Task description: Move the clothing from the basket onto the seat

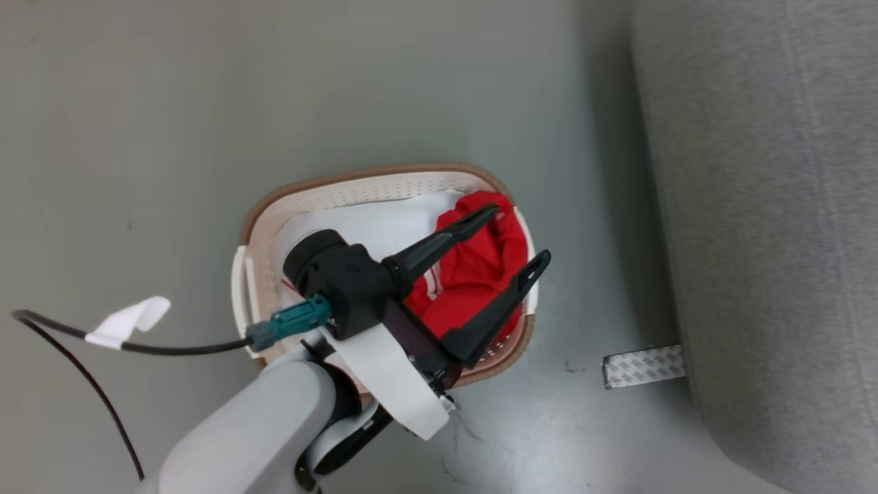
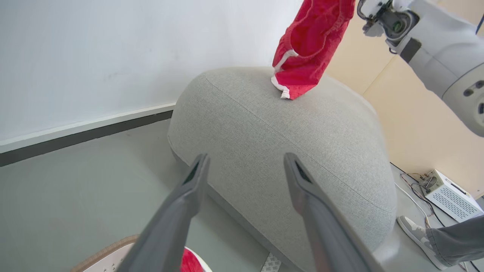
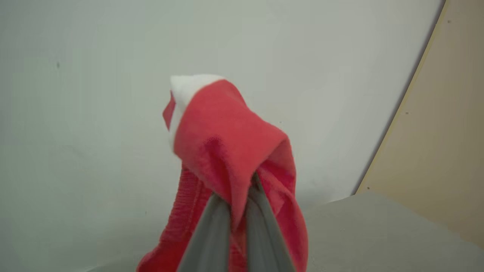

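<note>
Over the seat (image 2: 264, 151), red clothing (image 2: 308, 45).

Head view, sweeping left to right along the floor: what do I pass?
Cable → basket → clothing in its right end → tape strip → seat.

Matt woven seat (image 2: 264, 143), fleecy clothing (image 2: 310, 41)
</note>
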Robot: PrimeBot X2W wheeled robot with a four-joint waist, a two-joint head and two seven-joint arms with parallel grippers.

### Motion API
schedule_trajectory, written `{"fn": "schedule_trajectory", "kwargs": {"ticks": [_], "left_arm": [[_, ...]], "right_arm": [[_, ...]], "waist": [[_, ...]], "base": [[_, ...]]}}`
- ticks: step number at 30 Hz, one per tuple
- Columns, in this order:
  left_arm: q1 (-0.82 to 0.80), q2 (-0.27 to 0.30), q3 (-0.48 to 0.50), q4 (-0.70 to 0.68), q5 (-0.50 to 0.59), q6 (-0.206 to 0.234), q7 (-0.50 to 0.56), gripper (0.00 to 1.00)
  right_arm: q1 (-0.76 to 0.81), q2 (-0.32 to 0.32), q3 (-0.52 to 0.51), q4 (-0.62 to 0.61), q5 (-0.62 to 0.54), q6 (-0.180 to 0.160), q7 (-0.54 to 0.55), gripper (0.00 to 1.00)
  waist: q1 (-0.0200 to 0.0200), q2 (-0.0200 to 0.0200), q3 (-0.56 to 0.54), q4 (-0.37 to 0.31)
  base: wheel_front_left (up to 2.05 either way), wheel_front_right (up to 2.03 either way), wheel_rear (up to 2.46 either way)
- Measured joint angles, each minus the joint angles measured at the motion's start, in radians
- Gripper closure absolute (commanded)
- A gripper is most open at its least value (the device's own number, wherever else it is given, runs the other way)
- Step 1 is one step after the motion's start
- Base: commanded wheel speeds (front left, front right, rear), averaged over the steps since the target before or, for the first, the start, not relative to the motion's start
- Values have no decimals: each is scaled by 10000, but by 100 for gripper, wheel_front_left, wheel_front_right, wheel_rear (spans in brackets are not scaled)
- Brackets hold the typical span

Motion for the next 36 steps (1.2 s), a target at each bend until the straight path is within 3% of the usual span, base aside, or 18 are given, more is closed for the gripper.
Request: {"fn": "schedule_trajectory", "kwargs": {"ticks": [6,7,8,9,10,15,22,36], "left_arm": [[75,-42,63,180,-198,4,-182,0],[92,-36,73,213,-207,10,-186,0],[110,-27,100,245,-226,50,-197,0],[146,-6,138,274,-242,88,-234,0],[185,23,188,297,-288,111,-263,0],[624,222,385,491,-581,303,-387,0],[1456,290,523,709,-932,617,-640,0],[2628,339,790,1112,-1375,1143,-1267,0]], "right_arm": [[1073,1394,-2627,1106,-1386,0,-874,100],[1215,1609,-3022,1275,-1582,0,-1091,87],[1320,1797,-3321,1423,-1783,0,-1325,59],[1411,1921,-3469,1599,-1887,0,-1546,24],[1471,2019,-3613,1755,-1910,0,-1833,0],[2117,2288,-3392,2529,-1925,0,-2614,0],[3639,2527,-2393,2828,-1248,0,-2863,0],[6465,2629,-717,650,230,0,-2901,0]], "waist": [[-1,0,273,383],[-1,0,277,414],[-1,0,262,430],[-1,0,231,436],[-2,0,186,434],[-2,0,-225,332],[-3,-1,-1200,169],[-5,0,-3062,102]], "base": [[0,0,0],[0,0,0],[0,0,0],[0,0,0],[0,0,0],[0,0,0],[0,0,0],[0,0,0]]}}
